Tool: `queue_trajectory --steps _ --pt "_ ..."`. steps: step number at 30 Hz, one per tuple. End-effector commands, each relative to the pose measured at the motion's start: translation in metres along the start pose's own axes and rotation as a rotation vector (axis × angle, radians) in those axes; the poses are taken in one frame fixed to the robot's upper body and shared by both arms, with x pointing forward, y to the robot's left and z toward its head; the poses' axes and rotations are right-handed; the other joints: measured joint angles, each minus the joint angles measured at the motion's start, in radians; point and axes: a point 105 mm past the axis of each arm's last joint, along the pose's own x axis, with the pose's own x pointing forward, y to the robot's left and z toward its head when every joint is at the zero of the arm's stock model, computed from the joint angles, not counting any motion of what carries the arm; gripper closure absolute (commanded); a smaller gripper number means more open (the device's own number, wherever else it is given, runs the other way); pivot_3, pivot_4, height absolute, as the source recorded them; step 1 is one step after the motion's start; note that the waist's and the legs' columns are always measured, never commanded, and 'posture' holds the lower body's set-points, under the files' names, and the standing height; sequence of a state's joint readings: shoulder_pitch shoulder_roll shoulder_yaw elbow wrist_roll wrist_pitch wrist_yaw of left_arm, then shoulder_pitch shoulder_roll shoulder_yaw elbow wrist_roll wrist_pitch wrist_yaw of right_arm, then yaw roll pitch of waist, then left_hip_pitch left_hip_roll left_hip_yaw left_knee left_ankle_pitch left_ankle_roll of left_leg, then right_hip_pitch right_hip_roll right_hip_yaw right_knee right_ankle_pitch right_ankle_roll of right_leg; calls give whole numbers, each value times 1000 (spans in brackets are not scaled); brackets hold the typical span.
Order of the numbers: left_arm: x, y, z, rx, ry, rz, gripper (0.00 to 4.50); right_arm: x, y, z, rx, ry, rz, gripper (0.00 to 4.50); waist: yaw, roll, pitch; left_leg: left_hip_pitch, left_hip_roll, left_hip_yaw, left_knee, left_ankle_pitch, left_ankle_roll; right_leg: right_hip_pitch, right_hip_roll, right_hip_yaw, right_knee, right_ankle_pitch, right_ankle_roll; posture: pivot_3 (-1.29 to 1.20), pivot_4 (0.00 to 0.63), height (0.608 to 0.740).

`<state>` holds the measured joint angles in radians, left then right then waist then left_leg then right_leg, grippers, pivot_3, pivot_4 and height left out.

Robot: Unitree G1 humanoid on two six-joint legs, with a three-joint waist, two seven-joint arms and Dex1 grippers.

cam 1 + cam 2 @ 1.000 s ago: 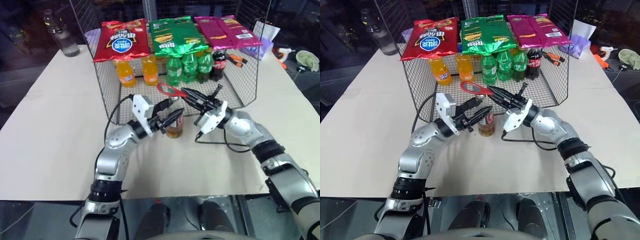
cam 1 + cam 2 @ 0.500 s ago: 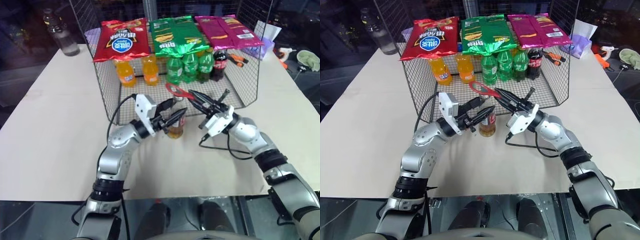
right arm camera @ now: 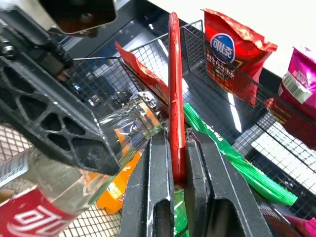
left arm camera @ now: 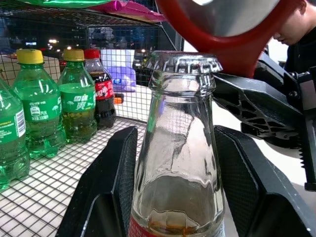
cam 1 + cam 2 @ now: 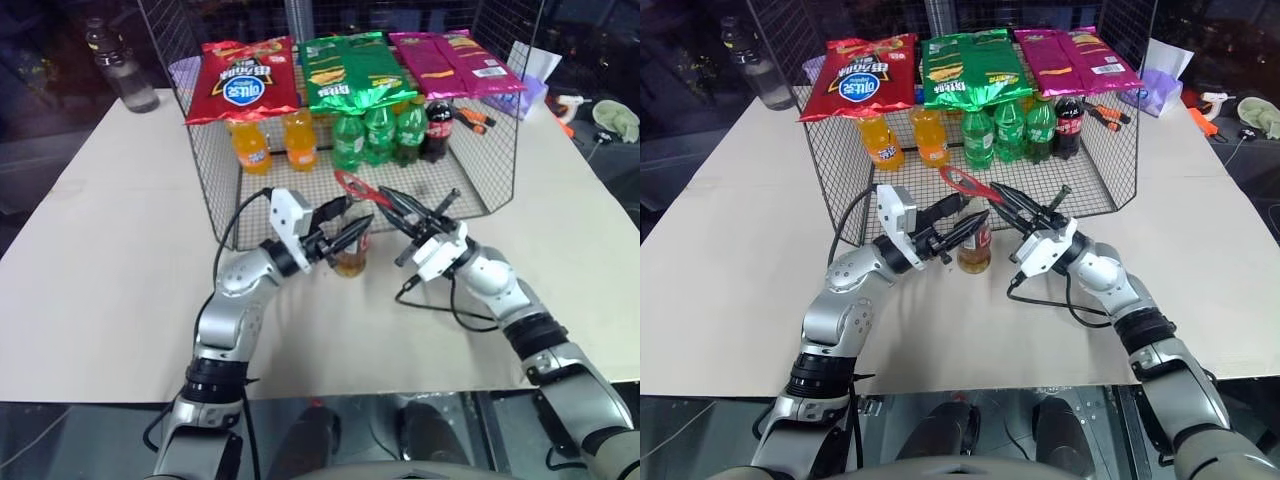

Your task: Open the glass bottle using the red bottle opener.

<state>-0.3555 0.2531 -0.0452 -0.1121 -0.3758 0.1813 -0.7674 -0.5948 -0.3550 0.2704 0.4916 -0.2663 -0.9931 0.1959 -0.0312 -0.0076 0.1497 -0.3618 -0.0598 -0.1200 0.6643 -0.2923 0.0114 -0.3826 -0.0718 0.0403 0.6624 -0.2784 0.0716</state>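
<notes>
The glass bottle [image 5: 350, 260] stands on the table just in front of the wire basket, with amber drink low in it and its metal cap [image 4: 183, 63] on. My left gripper [image 5: 343, 236] is shut on the bottle, one finger [image 4: 116, 182] on each side of its shoulder. My right gripper [image 5: 388, 199] is shut on the slim handle of the red bottle opener [image 5: 353, 185]. The opener's ring head [image 4: 232, 29] hangs right over the cap's far edge. I cannot tell whether it touches the cap.
The wire basket [image 5: 230, 190] behind the bottle holds orange soda bottles [image 5: 272, 142], green soda bottles [image 5: 378, 135] and a cola bottle [image 5: 438, 128], with snack bags on its rim. A clear plastic bottle [image 5: 125, 75] stands far left. An orange-handled tool [image 5: 475, 120] lies back right.
My right arm has moved only a little, keeping the opener's head above the bottle's cap. The left gripper and the bottle have stayed put.
</notes>
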Motion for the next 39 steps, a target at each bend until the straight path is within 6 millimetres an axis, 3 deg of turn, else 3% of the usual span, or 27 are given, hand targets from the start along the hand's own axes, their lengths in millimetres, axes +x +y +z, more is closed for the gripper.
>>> queue_trajectory --steps 1,6,14,20,32,39 --pt "0 -10 -12 -29 45 -31 2260 -3 -2 -8 8 47 -21 4500 1 0 0 0 0 0 0 0 0 0 0 0 0 0 0 0 150 740" --pt "0 -10 -12 -31 46 -32 2260 -7 -2 -12 2 65 -24 4500 0 0 0 0 0 0 0 0 0 0 0 0 0 0 0 0 150 740" --pt "0 -9 -12 -29 46 -28 2260 -17 4 -1 -70 8 18 4500 2 0 0 0 0 0 -1 0 0 0 0 0 -1 0 0 0 150 740" --pt "-1 -9 -12 -30 49 -31 2260 -21 20 -3 -78 8 84 4500 1 0 0 0 0 0 -1 0 0 0 0 0 0 0 0 0 150 740" --pt "-1 -9 -13 -31 54 -37 2260 0 53 14 -44 -122 180 4500 2 0 0 0 0 1 0 0 0 0 0 0 0 0 0 0 150 740" --pt "-1 -8 -12 -30 56 -39 2260 12 56 13 -48 -128 152 4500 0 0 0 1 0 1 0 0 0 0 0 0 0 0 0 0 150 740"
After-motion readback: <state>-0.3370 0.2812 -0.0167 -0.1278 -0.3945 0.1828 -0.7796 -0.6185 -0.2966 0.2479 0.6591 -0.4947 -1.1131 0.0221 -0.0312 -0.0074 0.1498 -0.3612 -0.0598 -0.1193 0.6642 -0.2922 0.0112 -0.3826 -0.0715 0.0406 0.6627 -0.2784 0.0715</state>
